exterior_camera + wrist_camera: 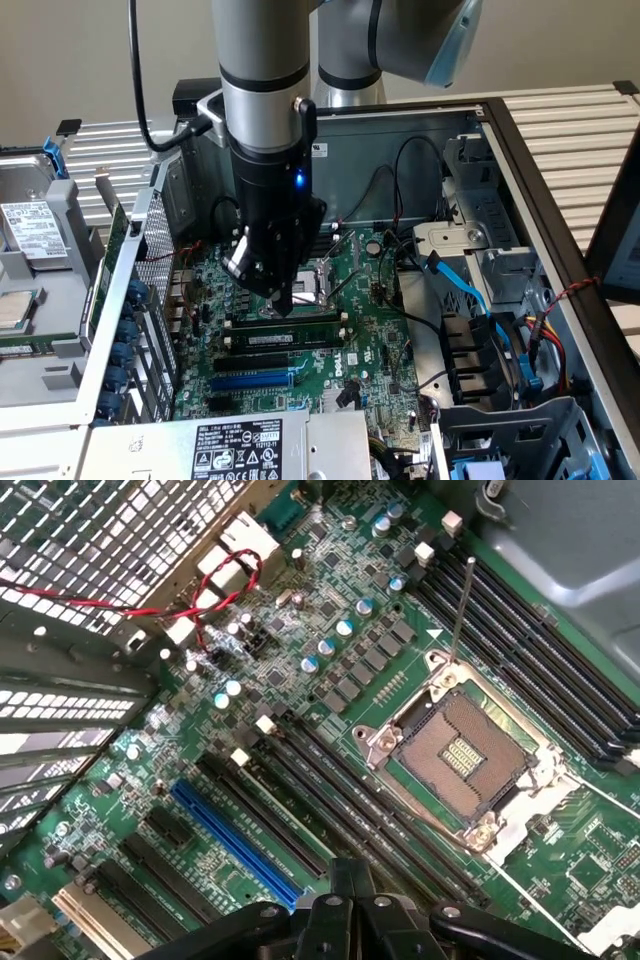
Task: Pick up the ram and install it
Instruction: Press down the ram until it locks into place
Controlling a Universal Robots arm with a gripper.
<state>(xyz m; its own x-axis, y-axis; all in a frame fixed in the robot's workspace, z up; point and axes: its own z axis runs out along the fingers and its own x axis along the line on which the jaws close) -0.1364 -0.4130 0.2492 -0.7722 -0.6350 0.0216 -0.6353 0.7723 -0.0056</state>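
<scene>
The ram (290,338) stands on edge in one of the black memory slots (285,322) of the motherboard (375,340), just below the empty processor socket (325,275). The tool (283,305), pressed together and holding nothing, bears down at the slots beside it. Seating appears close to finished, though whether the latches have closed cannot be told.

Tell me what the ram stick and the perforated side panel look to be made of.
The ram: seemingly green fibreglass circuit board, matte, carrying black chips and a white label strip. The perforated panel: apparently sheet metal, dull grey, judging by its punched grid of square holes and thin stiff webbing.
</scene>
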